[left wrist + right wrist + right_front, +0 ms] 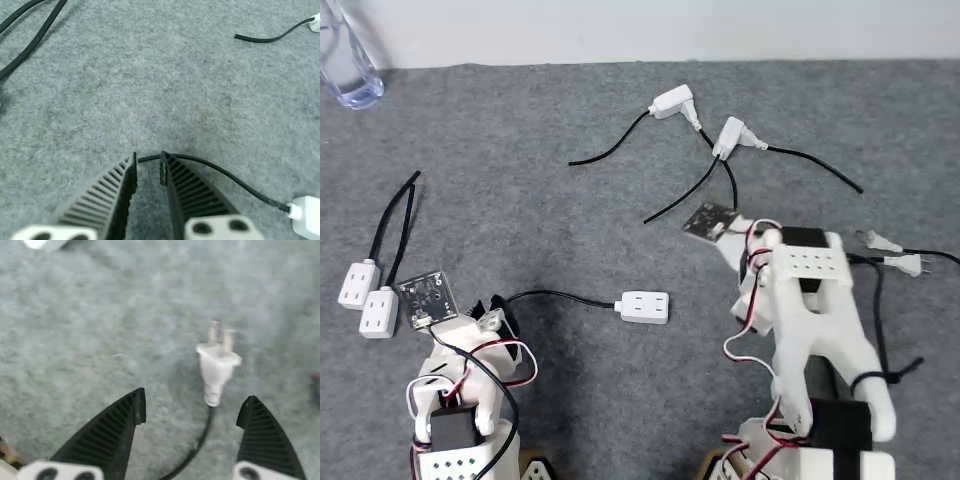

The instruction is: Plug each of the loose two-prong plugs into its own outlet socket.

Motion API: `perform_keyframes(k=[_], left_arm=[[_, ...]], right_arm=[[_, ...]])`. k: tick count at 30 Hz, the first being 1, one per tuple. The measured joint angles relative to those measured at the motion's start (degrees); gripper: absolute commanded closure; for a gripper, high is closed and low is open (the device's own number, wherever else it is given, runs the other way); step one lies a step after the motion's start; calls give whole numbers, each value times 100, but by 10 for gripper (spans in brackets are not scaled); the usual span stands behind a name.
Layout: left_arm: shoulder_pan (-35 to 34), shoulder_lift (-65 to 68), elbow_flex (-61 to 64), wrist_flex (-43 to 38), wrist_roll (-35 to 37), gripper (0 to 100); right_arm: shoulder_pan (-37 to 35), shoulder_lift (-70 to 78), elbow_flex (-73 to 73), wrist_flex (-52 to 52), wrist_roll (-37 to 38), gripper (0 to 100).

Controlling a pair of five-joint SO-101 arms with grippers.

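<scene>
Starting at your far left, two outlet sockets (360, 283) lie side by side on the grey mat (570, 240) with nothing plugged into them. Just beside them, your left gripper (148, 157) sits low over the mat. Its jaws are narrowed to a slim gap around the free end of a black cord (225, 175), and they look too far apart to be pinching it. That cord runs to the middle socket (643, 306).

If you close here, you likely grab thin cord instead of the socket body. The cord could slip out, or the socket could trail and twist behind it, so its slots would face the wrong way.

Farther back lie two white cord ends (672, 102); you cannot tell from here whether they are already mated.

Your right gripper (195, 396) is spread wide, straddling a plug (216, 367) that lies flat with its prongs pointing away from the jaws. Closing low would probably catch the cord below the body, letting the plug pivot. A one-sided touch could also push it across the mat.

At the far right, two loose plugs (880, 241) lie close together, well apart from every socket. Carrying a plug across risks snagging cords or crowding the other arm.
</scene>
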Motion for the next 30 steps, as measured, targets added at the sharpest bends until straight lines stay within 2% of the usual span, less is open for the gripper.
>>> perform_keyframes(k=[8, 15, 20, 30], left_arm=[[0, 0, 0, 0, 0, 921], [0, 0, 0, 0, 0, 921], [0, 0, 0, 0, 0, 921], [0, 0, 0, 0, 0, 921]], right_arm=[[-149, 123, 62, -176, -202, 715], [-141, 958, 18, -747, -220, 715], [-149, 1512, -466, -615, -229, 715], [-141, 1626, -826, -448, -220, 715]])
